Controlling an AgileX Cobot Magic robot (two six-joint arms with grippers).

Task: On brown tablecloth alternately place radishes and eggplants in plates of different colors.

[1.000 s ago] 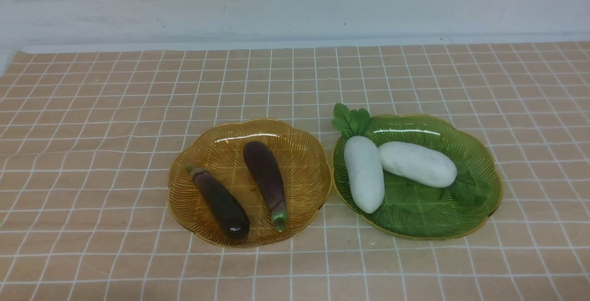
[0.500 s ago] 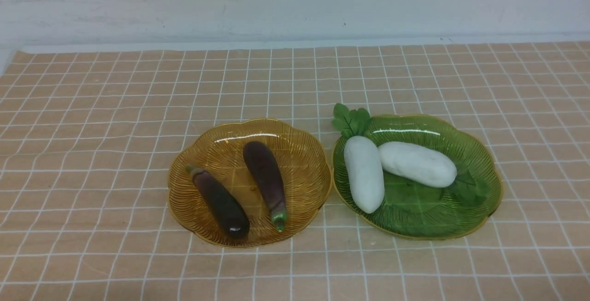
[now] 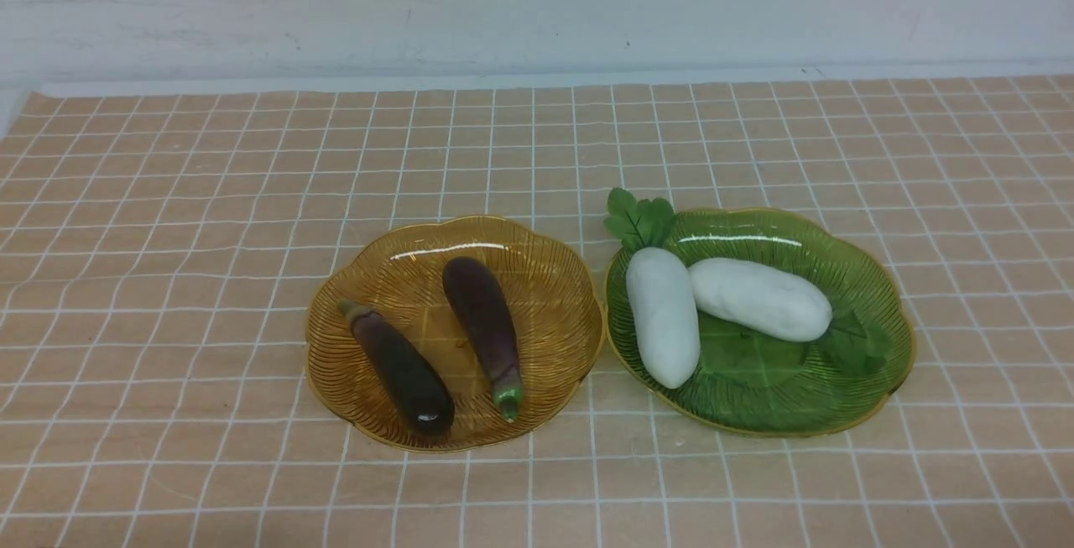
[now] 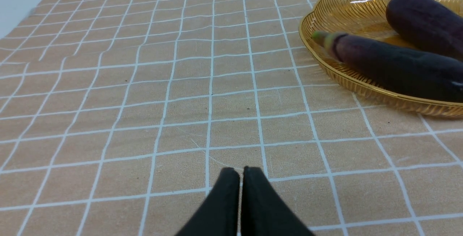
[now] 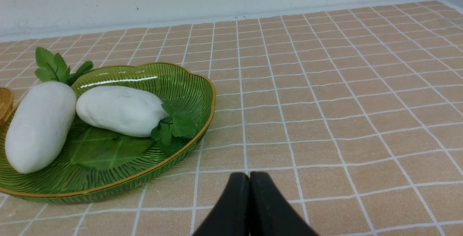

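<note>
Look at the amber plate [image 3: 545,279] first: you have two eggplants in it, the left eggplant [image 3: 403,370] with its green cap pointing away from you and to the left, and the right eggplant [image 3: 485,321] with its green cap pointing toward you. They lie side by side and do not touch. Just beside it, on your right, sits the green plate [image 3: 856,263], and the two rims are almost touching. In that plate you have two radishes: the left radish [image 3: 663,315] lies along the plate's left side with its leaves hanging over the far rim, and the right radish [image 3: 759,298] lies across the middle with its leaves toward the right (they are hard to pick out against the green). The two radishes touch at their far ends. Both plates rest on the brown tablecloth [image 3: 168,279], which covers the table up to the pale wall [image 3: 537,2]. Your left end effector [image 4: 240,172] has its tips pressed together over bare cloth near the amber plate. Your right end effector [image 5: 249,177] is pressed together too, over bare cloth near the green plate. Neither one is holding anything.
</note>
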